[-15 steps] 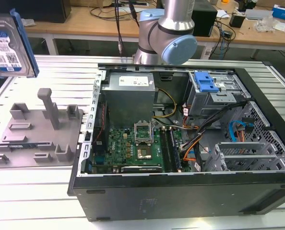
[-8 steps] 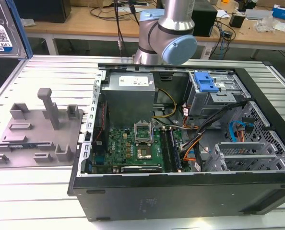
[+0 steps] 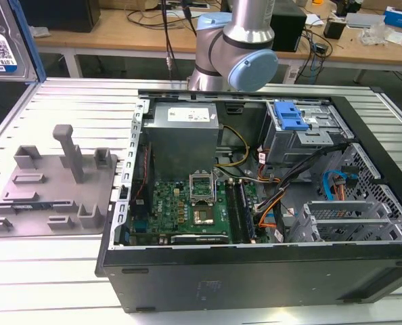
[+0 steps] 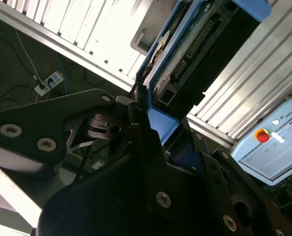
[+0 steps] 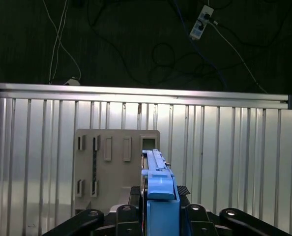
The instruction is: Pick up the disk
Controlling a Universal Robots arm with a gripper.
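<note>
The disk (image 5: 158, 184) is a flat drive in a blue edge frame, seen edge-on in the first wrist view. My gripper (image 5: 158, 196) is shut on it, with a black finger (image 5: 136, 194) on either side. In the second wrist view the disk (image 4: 185, 54) shows its connector edge and circuit side, rising out of the gripper (image 4: 153, 120). In the exterior view the disk (image 3: 3, 37) hangs high at the far upper left, its white-and-blue label facing the camera, well above the slatted table.
A grey fixture plate (image 3: 52, 183) with upright posts lies on the exterior view's left, behind and mostly left of the disk in the first wrist view (image 5: 117, 167). An open computer case (image 3: 255, 203) with a blue latch (image 3: 289, 116) fills the middle and right. A teach pendant (image 4: 278, 145) sits by the table edge.
</note>
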